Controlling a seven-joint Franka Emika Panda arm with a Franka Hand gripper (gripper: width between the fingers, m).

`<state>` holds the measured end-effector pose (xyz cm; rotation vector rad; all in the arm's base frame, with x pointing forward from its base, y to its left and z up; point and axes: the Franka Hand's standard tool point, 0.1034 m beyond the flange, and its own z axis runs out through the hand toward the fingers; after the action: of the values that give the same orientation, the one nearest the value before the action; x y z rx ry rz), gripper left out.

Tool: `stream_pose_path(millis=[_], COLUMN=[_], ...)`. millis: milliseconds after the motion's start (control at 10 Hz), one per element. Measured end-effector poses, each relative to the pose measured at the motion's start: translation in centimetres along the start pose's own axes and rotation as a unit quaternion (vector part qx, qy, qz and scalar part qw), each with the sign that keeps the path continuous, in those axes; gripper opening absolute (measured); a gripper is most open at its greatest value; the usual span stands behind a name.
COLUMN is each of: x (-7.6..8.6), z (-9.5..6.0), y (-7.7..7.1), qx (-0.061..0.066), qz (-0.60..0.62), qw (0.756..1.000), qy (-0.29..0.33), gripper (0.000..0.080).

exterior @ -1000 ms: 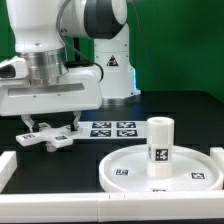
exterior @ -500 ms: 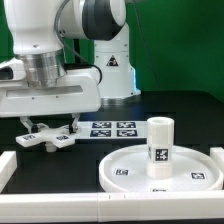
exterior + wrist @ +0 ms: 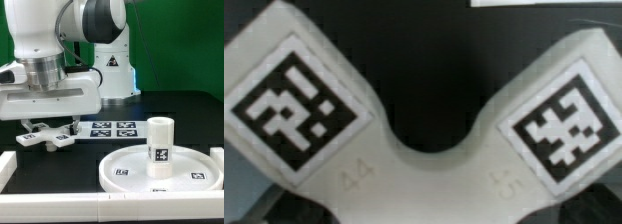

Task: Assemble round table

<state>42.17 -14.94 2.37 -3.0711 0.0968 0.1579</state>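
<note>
The cross-shaped foot [image 3: 46,137] stands on its short peg on the black table at the exterior view's left, tags up. In the wrist view it [image 3: 420,185] fills the frame, with two tagged arms spread in a V. My gripper [image 3: 54,126] hangs right over the foot, with its fingers [image 3: 72,125] wide apart on either side of the middle. The fingers show at the bottom corners of the wrist view. The large rimmed disc [image 3: 195,178] lies at the exterior view's right. The short cylinder leg [image 3: 159,142] stands upright in its centre.
The marker board [image 3: 112,129] lies flat behind the disc, just to the right of the foot. A white rail [image 3: 60,206] runs along the front edge, with a white block [image 3: 5,165] at the left end. The arm's base [image 3: 112,65] stands at the back.
Almost nothing has changed. The hand has shifted very slightly over the foot. The foot, disc and leg stay where they were.
</note>
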Motion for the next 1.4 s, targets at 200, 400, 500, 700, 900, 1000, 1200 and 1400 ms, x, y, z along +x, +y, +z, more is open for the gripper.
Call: stream_pose_path(millis=[200,400,500,700,900,1000,1200,1400], x=[0.1,0.1,0.2,0.1,0.3,0.7,2.3,4.7], z=[0.0,-0.1,-0.1,-0.2,-1.4,-2.6,-5.5,-7.5], y=[0.0,0.0,-0.1,-1.0,-3.5,-5.6,-9.8,-12.4], qx=[0.000,0.000,0.000,0.001,0.006,0.010,0.015,0.016], qz=[-0.004,-0.008,-0.009,-0.012,-0.002,0.002,0.024,0.030], qw=[1.000,1.000,1.000,1.000,1.000,1.000,1.000,0.999], qy=[0.001,0.001,0.001,-0.001,-0.001,-0.001,0.000,0.005], gripper=[0.0622,0.0447,0.0447,0.0447,0.0447,0.0448,0.0448,0.0448])
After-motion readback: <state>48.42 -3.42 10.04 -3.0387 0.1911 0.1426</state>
